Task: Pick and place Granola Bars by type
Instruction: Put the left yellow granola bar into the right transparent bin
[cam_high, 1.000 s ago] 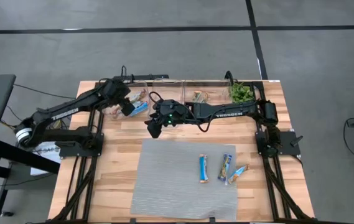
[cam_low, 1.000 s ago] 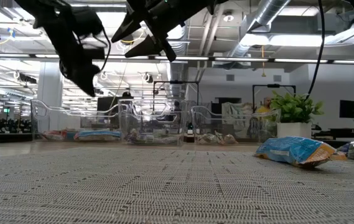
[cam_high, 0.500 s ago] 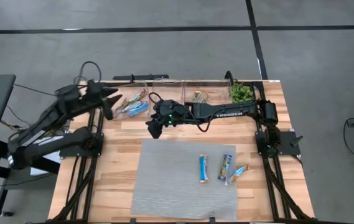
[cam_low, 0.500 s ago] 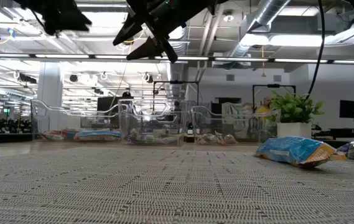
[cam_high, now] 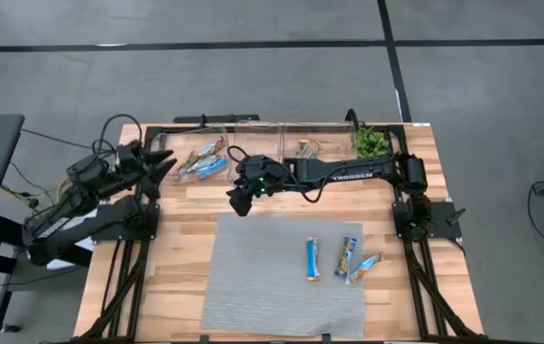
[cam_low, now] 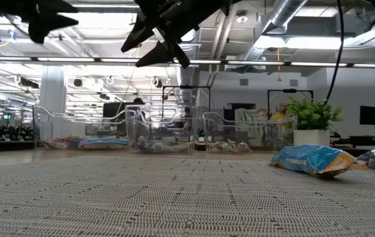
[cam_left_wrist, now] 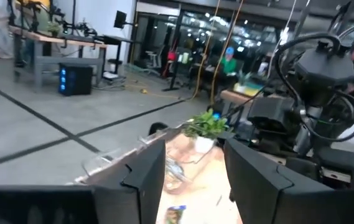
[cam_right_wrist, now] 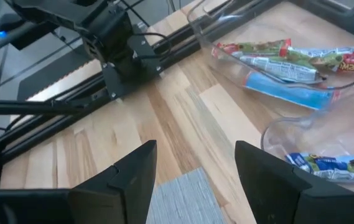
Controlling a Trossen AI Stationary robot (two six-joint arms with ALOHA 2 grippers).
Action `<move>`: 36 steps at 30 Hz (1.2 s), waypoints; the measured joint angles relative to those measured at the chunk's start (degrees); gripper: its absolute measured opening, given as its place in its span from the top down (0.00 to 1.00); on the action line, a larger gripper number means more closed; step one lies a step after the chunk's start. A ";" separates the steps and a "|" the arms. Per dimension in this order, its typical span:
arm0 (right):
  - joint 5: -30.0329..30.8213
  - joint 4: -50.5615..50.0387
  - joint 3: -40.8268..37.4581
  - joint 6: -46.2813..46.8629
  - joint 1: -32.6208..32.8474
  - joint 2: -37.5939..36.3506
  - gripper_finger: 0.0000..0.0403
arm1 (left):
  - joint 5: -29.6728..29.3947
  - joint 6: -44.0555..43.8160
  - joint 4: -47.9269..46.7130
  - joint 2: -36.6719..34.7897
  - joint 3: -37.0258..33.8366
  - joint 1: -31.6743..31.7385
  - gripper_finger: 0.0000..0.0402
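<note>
Two granola bars lie flat on the grey mat, a blue one (cam_high: 314, 259) and a blue-and-yellow one (cam_high: 348, 256), and a third (cam_high: 366, 267) beside it lies across the mat's right edge. In the low view one of them (cam_low: 316, 160) shows at the right. More bars lie in the clear bins at the far edge, in the left bin (cam_high: 203, 161) (cam_right_wrist: 288, 93) and the right bin (cam_high: 308, 148). My left gripper (cam_high: 162, 162) (cam_left_wrist: 195, 180) is open and high at the table's left edge. My right gripper (cam_high: 240, 203) (cam_right_wrist: 195, 174) is open above the bare wood between the bins and the mat.
Three clear bins (cam_low: 161, 128) stand in a row along the far edge, with a small green plant (cam_high: 370, 142) at the far right corner. The mat (cam_high: 272, 287) covers the near middle of the table. Bare wood (cam_high: 176, 248) lies to its left.
My left gripper has drawn back from above the left bin toward the table's left edge and risen, tipping from pointing down to nearly level. The bars have stayed where they were.
</note>
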 joint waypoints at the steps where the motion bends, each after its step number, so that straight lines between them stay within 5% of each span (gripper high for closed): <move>1: 0.00 -0.20 0.01 -0.04 0.03 0.00 0.48 | 0.00 -0.87 0.72 -1.56 -1.74 -0.30 0.61; 14: -2.99 -7.29 -0.01 -0.10 0.33 0.00 0.48 | -0.12 -6.49 16.30 -5.67 -18.77 -5.64 0.61; 21: -4.86 -9.32 -0.01 -0.08 0.31 0.00 0.48 | -5.77 -7.00 26.00 -5.62 -25.44 -10.43 0.61; 36: -10.49 -12.64 -0.01 -2.48 1.40 0.00 0.48 | -11.53 -5.20 19.45 -5.67 -25.74 -17.97 0.61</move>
